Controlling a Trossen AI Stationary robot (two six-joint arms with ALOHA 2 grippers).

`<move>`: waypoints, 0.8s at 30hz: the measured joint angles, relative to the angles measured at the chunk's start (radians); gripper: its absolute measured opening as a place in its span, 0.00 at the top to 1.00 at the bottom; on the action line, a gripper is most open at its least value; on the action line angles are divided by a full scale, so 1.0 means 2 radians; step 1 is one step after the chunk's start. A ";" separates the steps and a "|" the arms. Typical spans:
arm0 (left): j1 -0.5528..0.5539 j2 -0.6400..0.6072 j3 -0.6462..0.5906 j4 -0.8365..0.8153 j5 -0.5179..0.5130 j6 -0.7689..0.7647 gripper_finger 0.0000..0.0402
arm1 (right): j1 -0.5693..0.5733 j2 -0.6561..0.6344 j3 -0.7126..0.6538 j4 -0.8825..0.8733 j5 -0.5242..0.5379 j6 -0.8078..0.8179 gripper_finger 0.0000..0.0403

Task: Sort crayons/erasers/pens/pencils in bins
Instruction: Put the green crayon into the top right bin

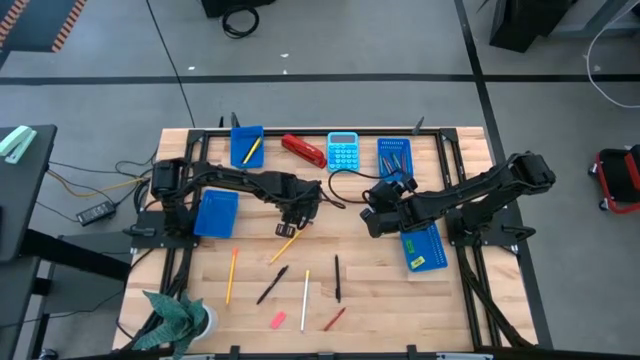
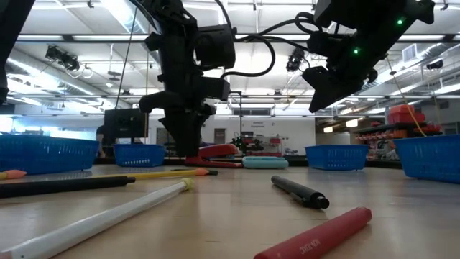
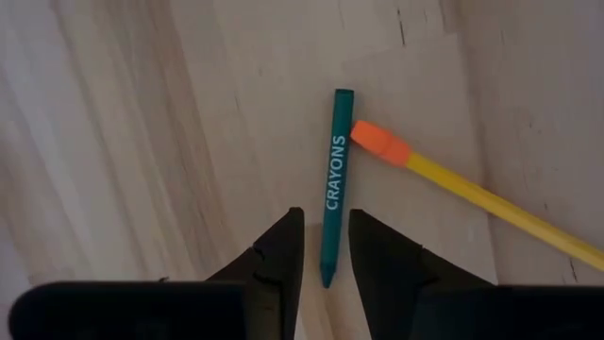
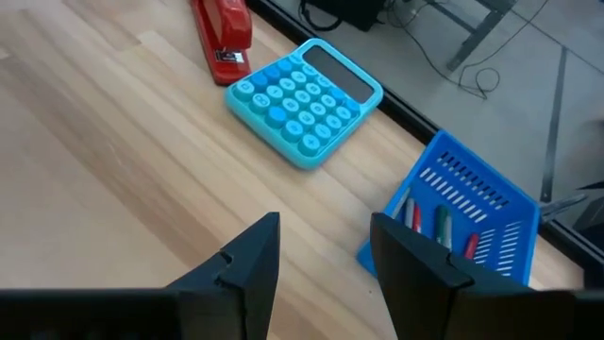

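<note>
A teal crayon (image 3: pixel 332 189) printed CRAYONS lies flat on the wooden table. A yellow pencil (image 3: pixel 491 203) lies beside it, its orange eraser tip (image 3: pixel 379 144) touching the crayon's side. My left gripper (image 3: pixel 327 247) points down at mid-table (image 1: pixel 290 226). It is open, with one finger on either side of the crayon's pointed end and a thin gap on both sides. My right gripper (image 4: pixel 321 253) hangs open above the table right of centre (image 1: pixel 372 215), with nothing between its fingers.
Blue bins (image 1: pixel 424 250) stand at the far edge (image 1: pixel 247 145), (image 1: pixel 393 155), at the left (image 1: pixel 216 212) and under my right arm. A calculator (image 1: pixel 343 150) and a red stapler (image 1: pixel 303 149) sit between the far bins. Pencils, pens (image 1: pixel 337 278), a pink eraser (image 1: pixel 278 320) and a red crayon (image 1: pixel 334 318) lie near the front edge.
</note>
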 joint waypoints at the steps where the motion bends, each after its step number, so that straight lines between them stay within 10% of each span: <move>1: 0.000 0.000 0.000 -0.001 0.000 -0.001 0.76 | 0.000 0.000 0.000 0.000 -0.001 0.000 0.57; 24: -0.002 0.058 0.002 0.006 0.001 -0.005 0.81 | 0.000 0.000 0.000 -0.005 -0.034 0.004 0.57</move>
